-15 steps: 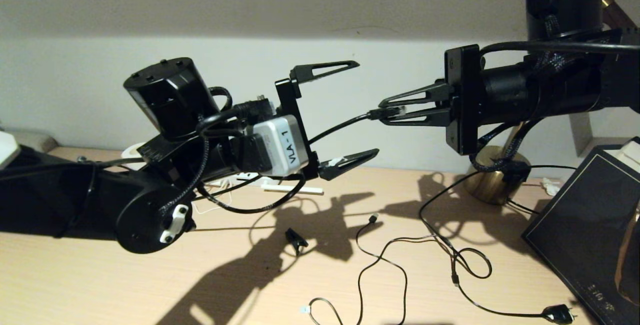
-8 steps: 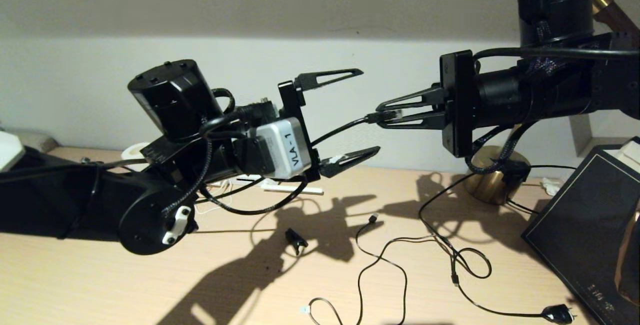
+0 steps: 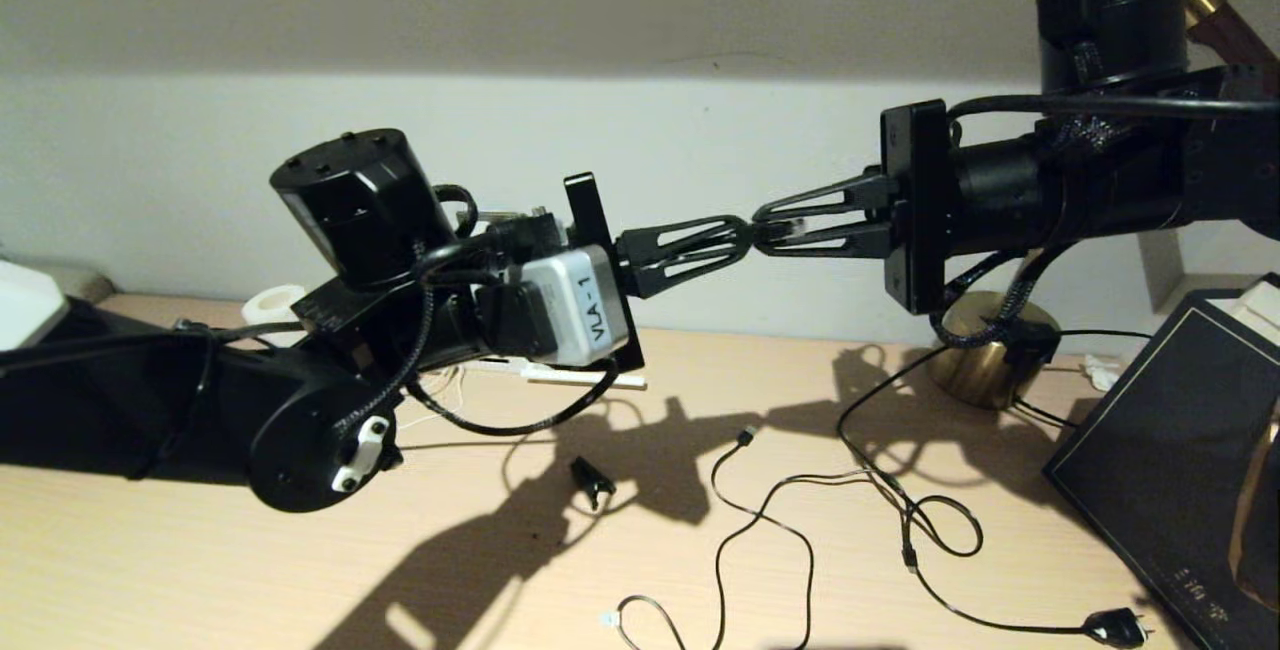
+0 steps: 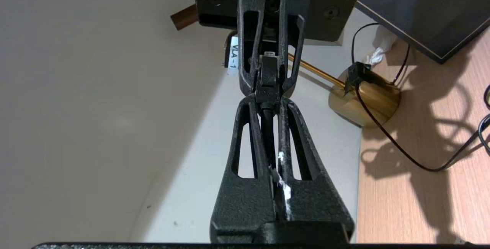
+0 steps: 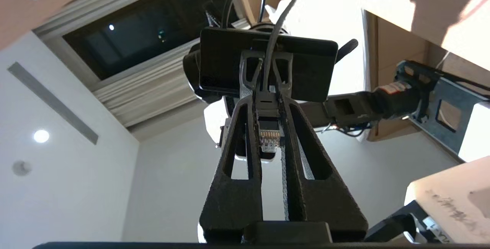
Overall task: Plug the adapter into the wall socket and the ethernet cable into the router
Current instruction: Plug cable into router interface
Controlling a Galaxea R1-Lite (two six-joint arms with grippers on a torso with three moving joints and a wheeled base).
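Note:
Both grippers meet tip to tip in the air above the desk. My right gripper point(image 3: 765, 228) point(image 5: 268, 103) is shut on the clear connector point(image 5: 269, 138) of the ethernet cable point(image 4: 268, 126). My left gripper point(image 3: 742, 232) point(image 4: 268, 101) is shut on the black cable just behind that connector point(image 4: 268, 71). Thin white sticks point(image 3: 585, 378) lie on the desk behind the left arm, and a white corner point(image 3: 15, 300) shows at the far left edge; I cannot tell whether either is the router. The adapter and the wall socket are out of view.
A brass lamp base point(image 3: 985, 360) stands at the back right, and a black box point(image 3: 1180, 430) lies beside it. Loose black cables point(image 3: 760, 520), a chunky black plug point(image 3: 1115, 627) and a small black clip point(image 3: 592, 478) lie on the wooden desk point(image 3: 150, 570). A white cylinder point(image 3: 272, 305) stands at the back left.
My left gripper, open around the cable before, has closed on it right behind the connector. The left arm shifted slightly right. The right gripper kept its hold.

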